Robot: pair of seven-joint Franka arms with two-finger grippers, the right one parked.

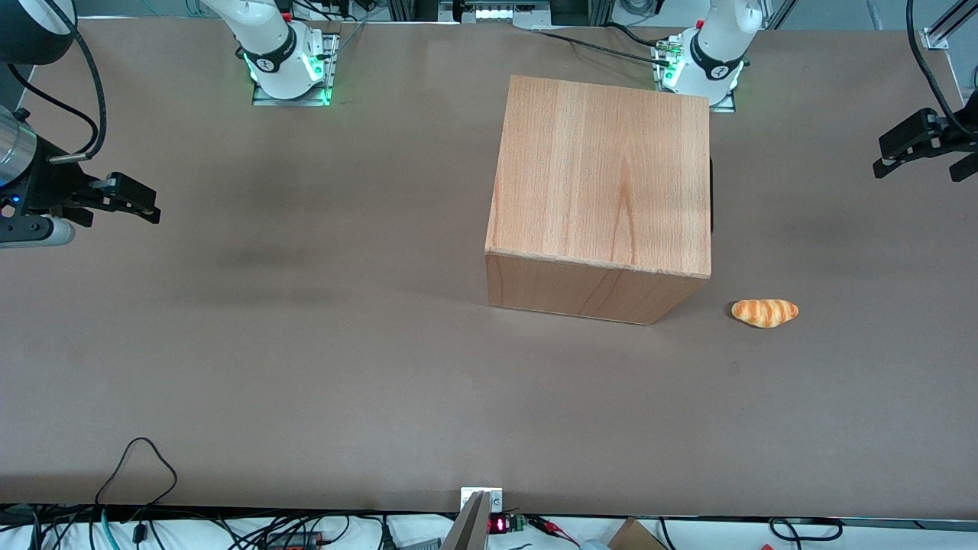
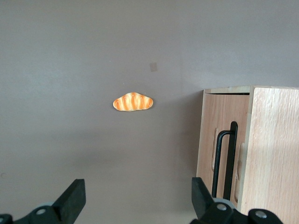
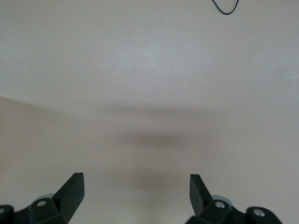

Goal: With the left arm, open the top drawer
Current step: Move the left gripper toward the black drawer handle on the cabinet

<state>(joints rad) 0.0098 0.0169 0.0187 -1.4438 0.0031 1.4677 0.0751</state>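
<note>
A light-wood cabinet (image 1: 600, 183) stands on the brown table, its front turned toward the working arm's end. In the front view only a dark sliver of that front shows. The left wrist view shows the wooden front (image 2: 224, 140) with a black bar handle (image 2: 230, 158) on it. The panels sit flush with the cabinet body, so the top drawer is shut. I cannot tell where the top drawer's own panel ends. My left gripper (image 1: 917, 160) (image 2: 138, 186) hangs open in front of the cabinet, well apart from it, with nothing between its fingers.
A small striped bread roll (image 1: 765, 312) (image 2: 133, 101) lies on the table in front of the cabinet's near corner, nearer to the front camera than the gripper. Both arm bases (image 1: 707, 61) stand at the table's back edge. Cables hang at the front edge.
</note>
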